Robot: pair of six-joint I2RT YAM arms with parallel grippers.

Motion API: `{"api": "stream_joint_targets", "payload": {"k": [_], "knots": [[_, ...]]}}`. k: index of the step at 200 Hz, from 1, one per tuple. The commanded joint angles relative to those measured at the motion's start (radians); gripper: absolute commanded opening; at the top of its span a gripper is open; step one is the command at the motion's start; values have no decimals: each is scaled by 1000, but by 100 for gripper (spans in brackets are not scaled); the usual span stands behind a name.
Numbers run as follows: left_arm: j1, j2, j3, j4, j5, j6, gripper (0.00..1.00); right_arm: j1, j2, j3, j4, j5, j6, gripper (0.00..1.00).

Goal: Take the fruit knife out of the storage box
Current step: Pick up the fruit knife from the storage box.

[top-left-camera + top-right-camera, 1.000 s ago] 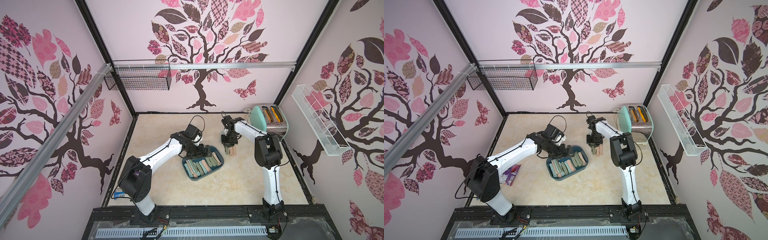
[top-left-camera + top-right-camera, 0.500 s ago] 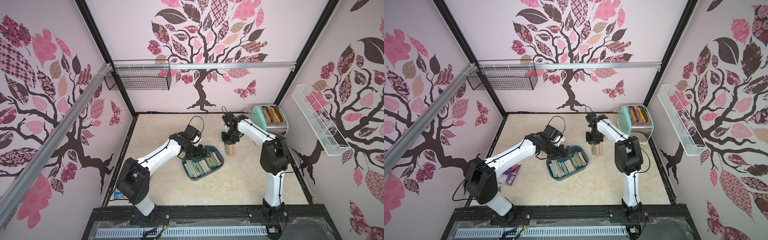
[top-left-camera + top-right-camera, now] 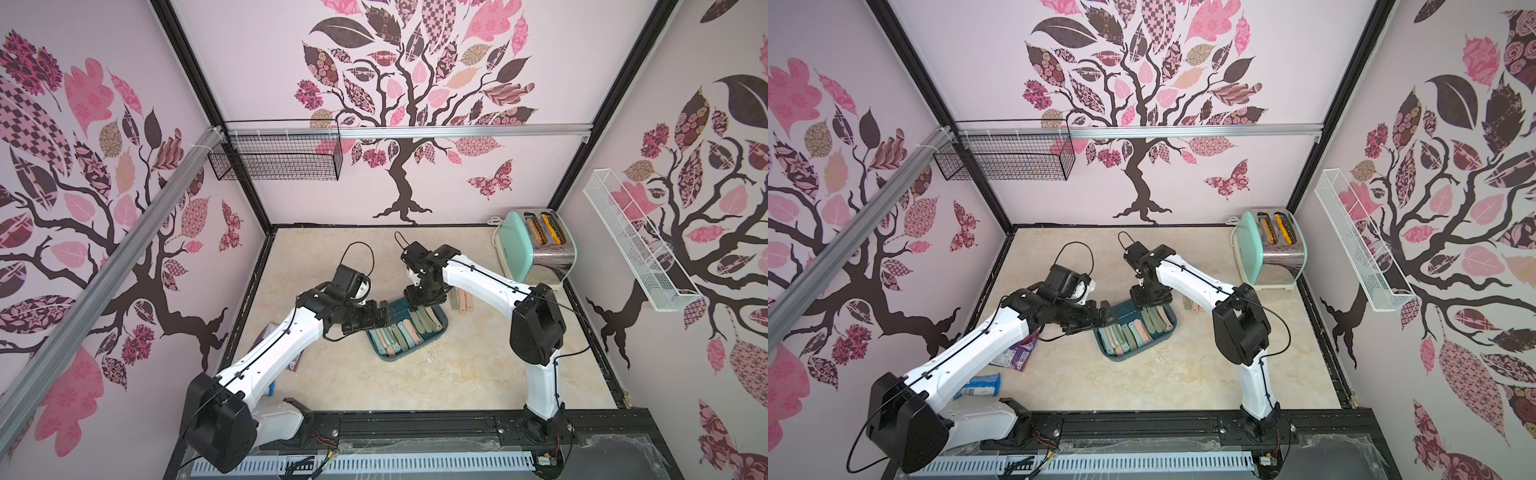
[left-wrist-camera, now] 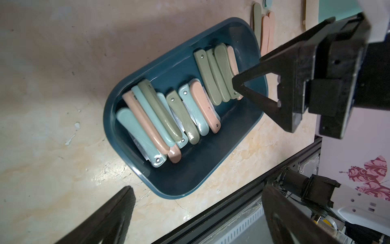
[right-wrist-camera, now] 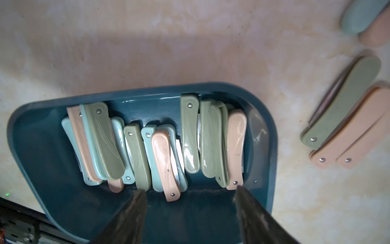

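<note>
You see a beige marble surface (image 3: 415,386) between pink tree-patterned walls (image 3: 457,187). In the frame's middle stands the blue box (image 3: 441,332), with the left gripper (image 4: 197,190) and the right gripper (image 5: 190,191) close to it, both open and empty.

Marble-look table (image 3: 415,386) bears storage box (image 4: 181,186), toaster (image 3: 540,249), loose knives (image 3: 461,301), wrappers (image 3: 1013,357).

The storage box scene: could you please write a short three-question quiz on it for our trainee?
1. True or false: all the fruit knives lie inside the storage box.
2. The toaster stands: A) by the back wall, on the right arm's side; B) beside the left arm's base; C) inside the storage box.
3. Which gripper has its fingertips over the box's interior?
Key: 1 false, several lie on the table beside it; 2 A; 3 the right gripper.
</note>
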Motion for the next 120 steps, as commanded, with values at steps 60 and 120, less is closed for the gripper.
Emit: {"api": "stream_joint_targets", "payload": {"k": [60, 120], "knots": [[6, -141, -98, -63, -49, -37, 98, 40, 135, 42, 9, 16, -8, 73], [7, -132, -99, -65, -49, -32, 98, 40, 173, 31, 27, 8, -14, 21]]}}
